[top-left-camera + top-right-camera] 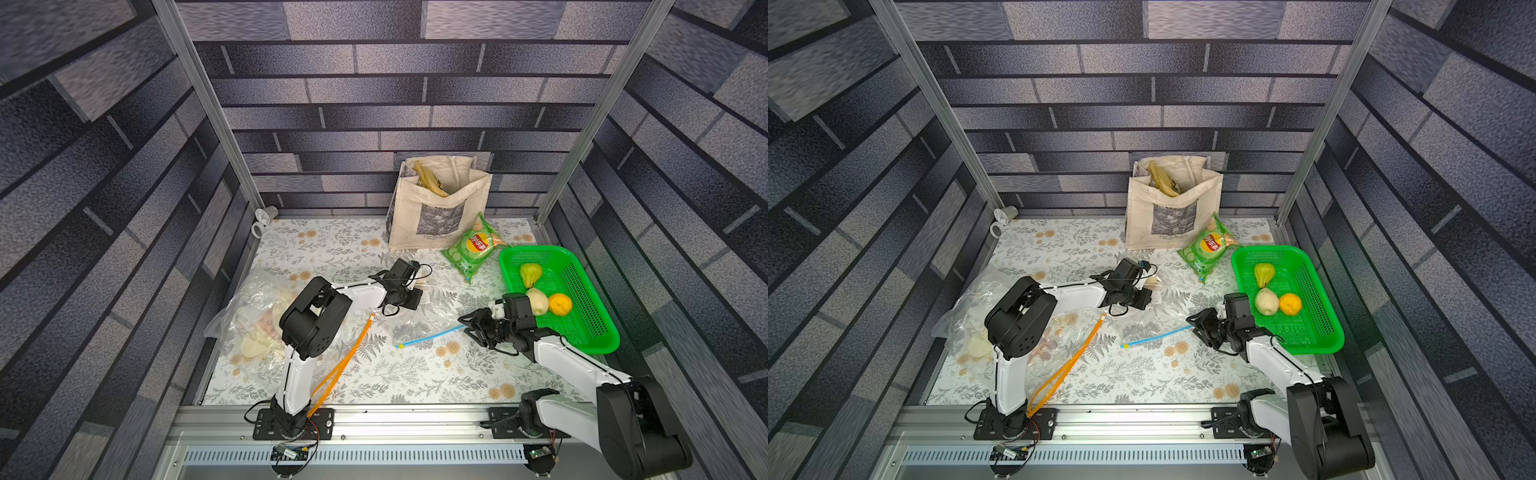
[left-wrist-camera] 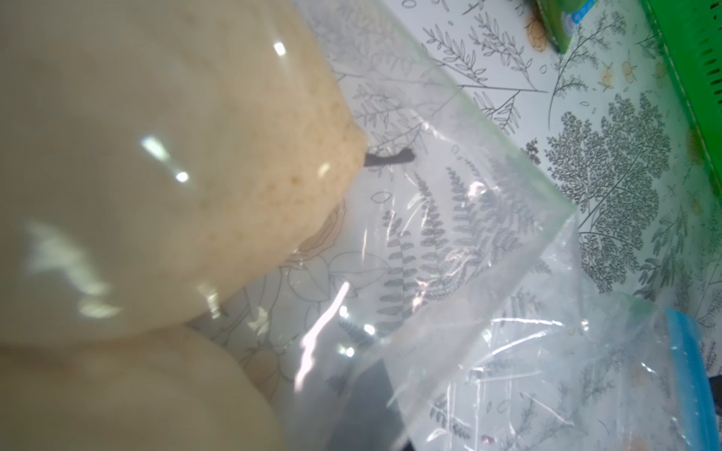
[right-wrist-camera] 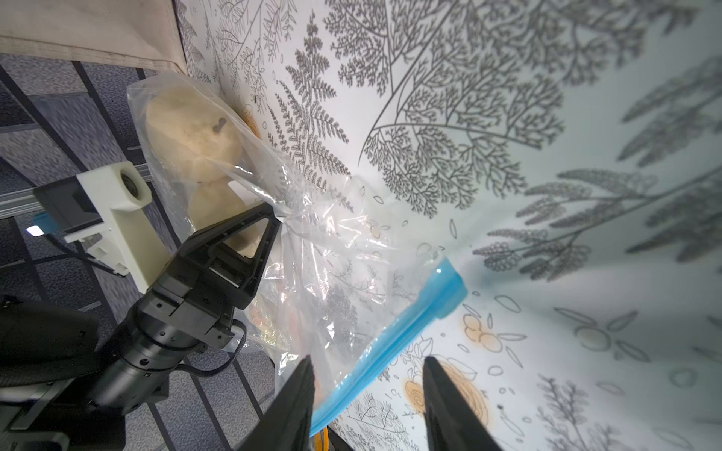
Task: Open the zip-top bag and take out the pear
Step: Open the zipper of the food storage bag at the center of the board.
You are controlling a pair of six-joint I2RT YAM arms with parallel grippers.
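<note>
In the middle of the floral tablecloth (image 1: 374, 374), the clear zip-top bag (image 3: 332, 250) lies crumpled between my two arms. My left gripper (image 3: 274, 222) has its fingers pressed together on a fold of the bag's plastic, toward the bag's far end, just beside the fruit inside. The pear (image 3: 187, 129) sits inside that far end, pale and speckled, its dark stem showing through the film. A second pale pear (image 3: 218, 203) lies against it, partly hidden behind my left fingers. In the left wrist view both fill the left part of the frame behind the plastic.

My right gripper (image 3: 367, 359) is low over the cloth at the bag's right end with its fingers well apart and nothing clamped between them. The blue zip strip (image 3: 422, 312) runs through the gap and passes behind one finger. I cannot tell whether it touches that finger.

To the right, the green basket (image 1: 590, 316) holds a green pear (image 1: 530, 274), a pale pear (image 1: 537, 301) and an orange (image 1: 560, 304). A green bag of crisps (image 1: 473, 245) and a canvas tote bag (image 1: 436, 216) are at the far side. On the left lies another clear bag (image 1: 253, 316) of fruit, and beside it an orange zip strip (image 1: 349, 357).
</note>
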